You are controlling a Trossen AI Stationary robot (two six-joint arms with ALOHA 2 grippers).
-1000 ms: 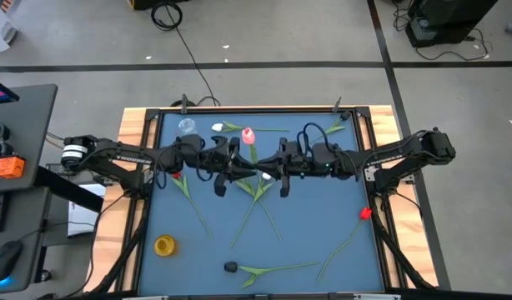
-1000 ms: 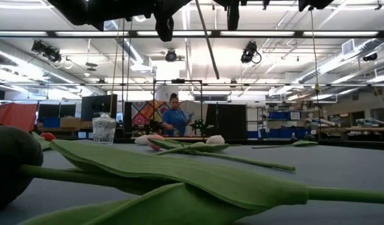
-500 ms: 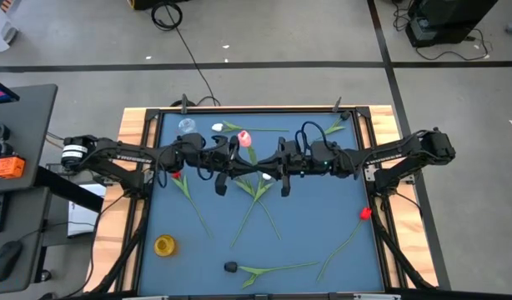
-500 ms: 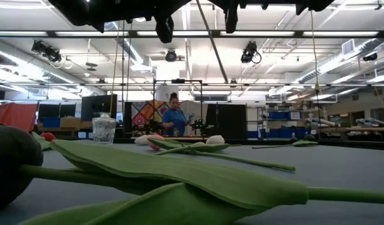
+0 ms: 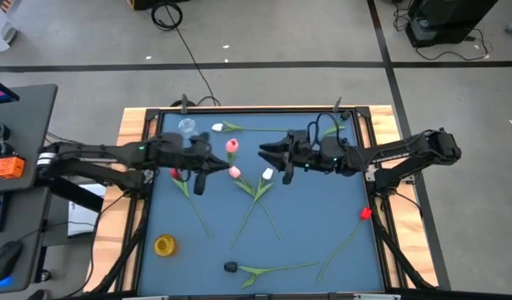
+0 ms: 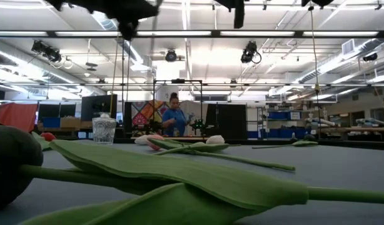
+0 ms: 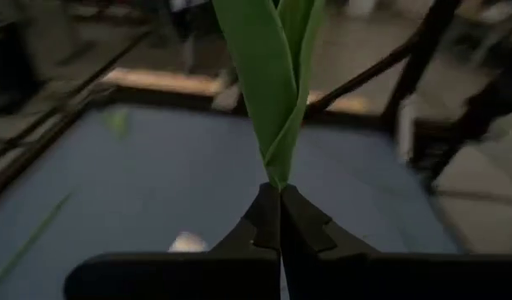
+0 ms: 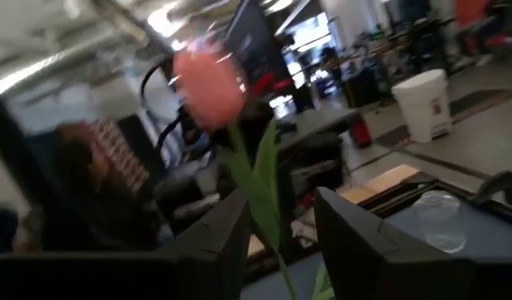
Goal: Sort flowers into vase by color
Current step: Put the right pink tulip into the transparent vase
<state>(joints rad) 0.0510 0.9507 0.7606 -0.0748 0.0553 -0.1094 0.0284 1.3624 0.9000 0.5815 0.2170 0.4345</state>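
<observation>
Left hand (image 7: 280, 218) was clamped tight on the green stem of a pink artificial tulip (image 5: 232, 146), held above the blue counter (image 5: 323, 208) mid-far. Right hand (image 8: 277, 229), just right, had its fingers part open, clear of that stem.

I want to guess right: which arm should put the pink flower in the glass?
Left. Its tool is shut on the pink flower's stem, and the glass stands on its side. The right tool is open.
</observation>
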